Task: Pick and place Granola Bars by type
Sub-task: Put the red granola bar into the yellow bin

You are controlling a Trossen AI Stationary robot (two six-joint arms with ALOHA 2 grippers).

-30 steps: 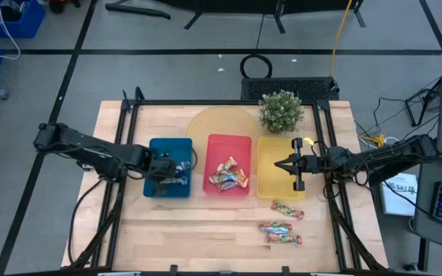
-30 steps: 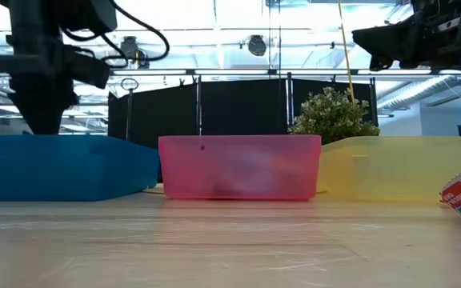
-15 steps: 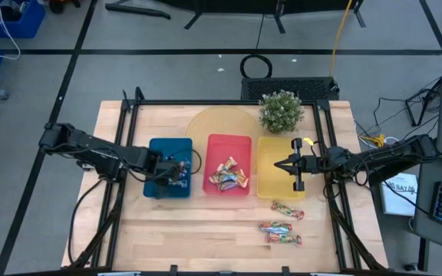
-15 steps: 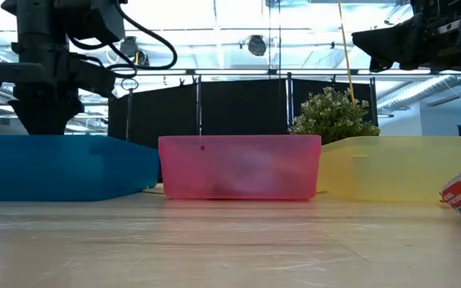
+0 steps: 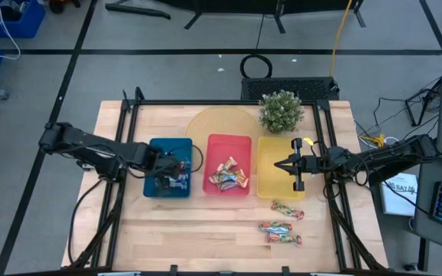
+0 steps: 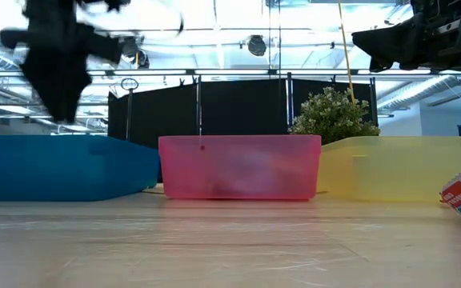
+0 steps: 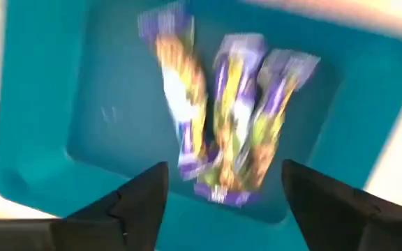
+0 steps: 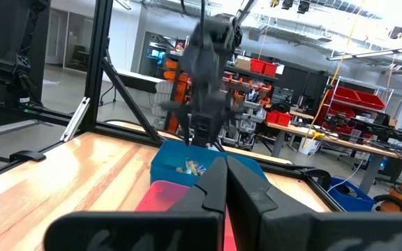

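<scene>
- The left hand (image 5: 176,167) hangs over the blue tray (image 5: 158,188) at the left of the counter (image 5: 206,230); its fingers (image 7: 139,202) stand apart with nothing between them.
- Three blue and yellow bars (image 7: 222,118) lie side by side on the blue tray's floor, touching; the wrist view blurs them, so their print cannot be read. In the high view the hand covers part of them.
- In the low view the left arm (image 6: 58,56) is a dark smear above the blue tray, and the tray wall hides what lies inside.
- The red tray (image 5: 229,143) in the middle holds a heap of gold bars (image 5: 227,176); how many cannot be told.
- The right hand (image 5: 291,164) hovers over the yellow tray (image 5: 271,188), fingers (image 8: 211,188) pressed together and empty.
- Three red and green bars (image 5: 282,225) lie on the bare counter in front of the yellow tray. The low view shows only one, cut off at its right edge.
- A small potted plant (image 5: 281,111) stands behind the yellow tray.
</scene>
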